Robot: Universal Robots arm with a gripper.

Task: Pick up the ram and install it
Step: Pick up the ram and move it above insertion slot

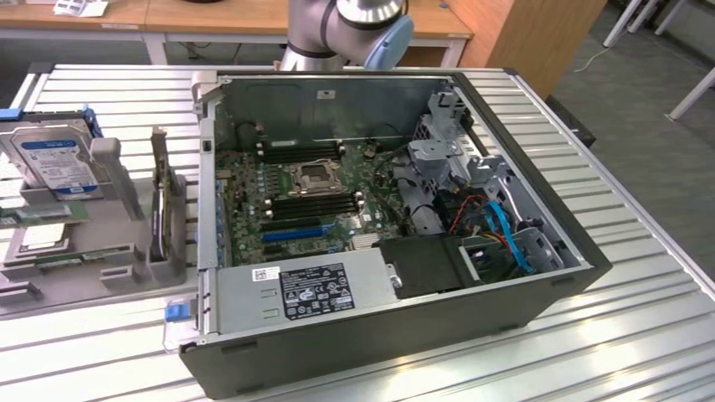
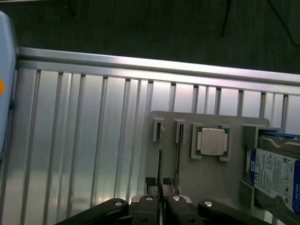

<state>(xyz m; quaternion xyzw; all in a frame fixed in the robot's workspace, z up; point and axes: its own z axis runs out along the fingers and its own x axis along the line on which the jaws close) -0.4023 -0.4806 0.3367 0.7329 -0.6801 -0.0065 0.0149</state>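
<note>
Case (image 1: 403,352) is laid open upward, so the motherboard (image 1: 301,180) is reached from above. Entry is narrowed by the power supply (image 1: 301,289) along the near edge and by the drive cage and cables (image 1: 480,218) on the exterior view's right. The holder's end next to the case is taken up by an upright card (image 1: 163,193). Bare table (image 1: 637,327) is left free on the exterior view's right.

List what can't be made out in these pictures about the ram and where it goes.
- Ram sticks, wrist view: edge-on, one in the gripper and one in the gray holder, so label and chips are hidden; near ends covered by the gripper.
- Motherboard memory slots, exterior view: they look empty, but are too small to make out the key in each.
- Hard drive, wrist view: cut off by the picture's edge.
- Robot arm, exterior view: cut off by the top edge.
</note>
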